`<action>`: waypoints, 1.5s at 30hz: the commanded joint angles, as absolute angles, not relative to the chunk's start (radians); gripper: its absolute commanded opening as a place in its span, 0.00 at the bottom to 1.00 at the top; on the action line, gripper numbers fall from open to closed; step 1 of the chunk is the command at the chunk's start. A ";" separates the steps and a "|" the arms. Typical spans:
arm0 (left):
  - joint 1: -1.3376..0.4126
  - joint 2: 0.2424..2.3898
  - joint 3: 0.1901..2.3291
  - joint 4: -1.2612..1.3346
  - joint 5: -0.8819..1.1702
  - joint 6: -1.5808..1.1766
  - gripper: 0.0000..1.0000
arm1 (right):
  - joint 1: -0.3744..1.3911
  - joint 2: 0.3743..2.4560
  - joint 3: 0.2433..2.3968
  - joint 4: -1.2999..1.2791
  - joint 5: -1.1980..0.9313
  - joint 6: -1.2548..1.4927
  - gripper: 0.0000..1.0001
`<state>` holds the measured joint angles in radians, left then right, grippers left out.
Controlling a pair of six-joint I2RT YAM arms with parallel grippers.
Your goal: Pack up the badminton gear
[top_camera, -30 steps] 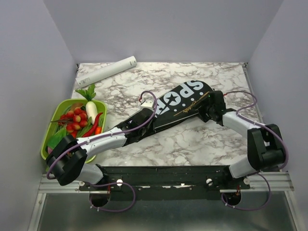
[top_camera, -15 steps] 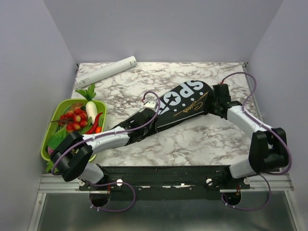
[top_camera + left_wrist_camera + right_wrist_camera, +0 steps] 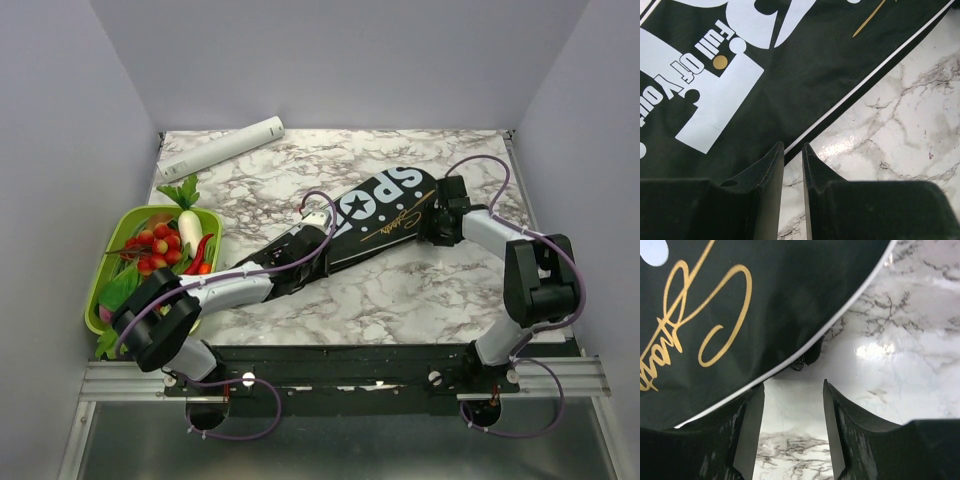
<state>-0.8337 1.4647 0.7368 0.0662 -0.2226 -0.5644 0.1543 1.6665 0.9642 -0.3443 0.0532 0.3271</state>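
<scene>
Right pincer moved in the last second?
Yes. The right pincer swung toward the table's far right corner, then came back left to the bag's edge.

I see a green tray (image 3: 128,216) at the left edge of the marble table (image 3: 420,290) | it holds toy tomatoes (image 3: 155,248), a white radish (image 3: 188,228), a red chili (image 3: 196,260) | white tube (image 3: 220,147) lies back-left, apart from the tray
</scene>
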 commanded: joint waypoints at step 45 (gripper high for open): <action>-0.804 1.559 0.870 -0.026 -0.379 -0.496 0.29 | 0.104 1.806 1.120 -0.443 -0.117 0.279 0.01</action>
<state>-0.8227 1.5589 0.8238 0.0174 -0.2398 -0.5228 0.1093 1.8286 1.1465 -0.4450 -0.0662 0.2893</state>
